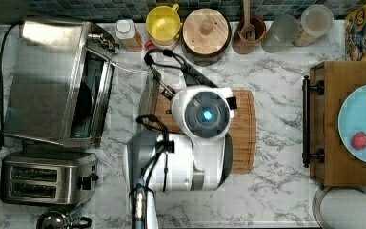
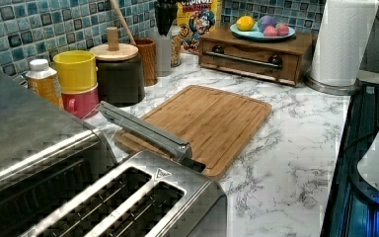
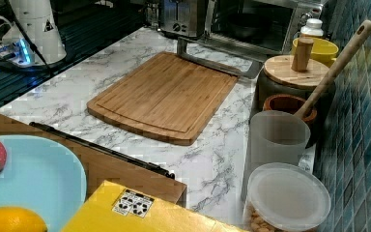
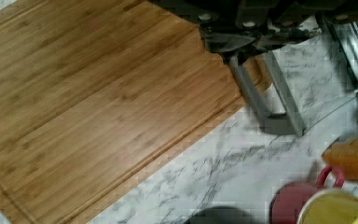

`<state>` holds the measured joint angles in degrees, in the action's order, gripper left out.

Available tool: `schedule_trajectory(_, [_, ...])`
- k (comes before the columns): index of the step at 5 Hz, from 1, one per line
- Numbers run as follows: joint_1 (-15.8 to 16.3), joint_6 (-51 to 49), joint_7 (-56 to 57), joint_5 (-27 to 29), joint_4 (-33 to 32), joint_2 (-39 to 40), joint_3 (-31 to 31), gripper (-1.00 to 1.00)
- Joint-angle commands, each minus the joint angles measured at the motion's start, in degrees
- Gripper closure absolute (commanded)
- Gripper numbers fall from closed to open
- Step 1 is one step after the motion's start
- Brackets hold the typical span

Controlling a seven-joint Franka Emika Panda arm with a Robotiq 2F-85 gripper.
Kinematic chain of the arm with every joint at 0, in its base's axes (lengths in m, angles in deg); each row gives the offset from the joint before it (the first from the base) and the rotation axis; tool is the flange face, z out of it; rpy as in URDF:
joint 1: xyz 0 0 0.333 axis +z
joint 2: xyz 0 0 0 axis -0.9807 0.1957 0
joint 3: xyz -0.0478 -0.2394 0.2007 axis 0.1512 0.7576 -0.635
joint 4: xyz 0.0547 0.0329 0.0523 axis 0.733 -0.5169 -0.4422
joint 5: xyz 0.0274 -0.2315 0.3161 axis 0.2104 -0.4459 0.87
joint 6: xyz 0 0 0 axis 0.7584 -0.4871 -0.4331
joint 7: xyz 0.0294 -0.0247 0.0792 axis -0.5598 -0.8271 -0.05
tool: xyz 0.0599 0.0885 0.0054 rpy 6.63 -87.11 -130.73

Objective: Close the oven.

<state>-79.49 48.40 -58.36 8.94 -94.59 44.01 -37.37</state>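
Observation:
The oven (image 1: 52,81) stands at the top view's left, and its dark inside shows behind the dropped door. The glass door (image 1: 128,81) lies flat over the counter. Its metal bar handle (image 2: 143,129) reaches the near edge of the cutting board (image 2: 207,121). The right view shows the same oven (image 3: 265,19) at the back with the handle (image 3: 217,60) lowered. My gripper (image 4: 242,44) hangs above the board's corner, apart from the handle (image 4: 272,100) below it. From above, the arm's white wrist (image 1: 205,114) covers it.
A two-slot toaster (image 1: 47,177) sits beside the oven. Along the tiled wall stand a bottle (image 1: 127,34), a yellow mug (image 1: 163,23), a wood-lidded canister (image 1: 206,31) and a utensil pot (image 1: 249,28). A wooden stand (image 1: 333,124) with a fruit plate is at the top view's right.

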Motion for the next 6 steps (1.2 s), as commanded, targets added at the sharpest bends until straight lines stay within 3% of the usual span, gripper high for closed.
schedule_trajectory(1, [-0.5,10.7,39.7,25.9,-14.2,-2.4,5.4,1.00])
schedule_trajectory(2, [3.3,17.0,53.5,37.9,-16.6,-1.0,6.4,1.00])
schedule_trajectory(3, [5.1,17.8,67.7,53.8,-16.7,1.3,6.9,1.00])
schedule_trajectory(4, [4.4,16.6,76.1,64.3,-14.3,6.4,6.1,1.00])
schedule_trajectory(6, [4.7,17.2,84.5,71.8,-9.2,15.9,4.4,1.00])
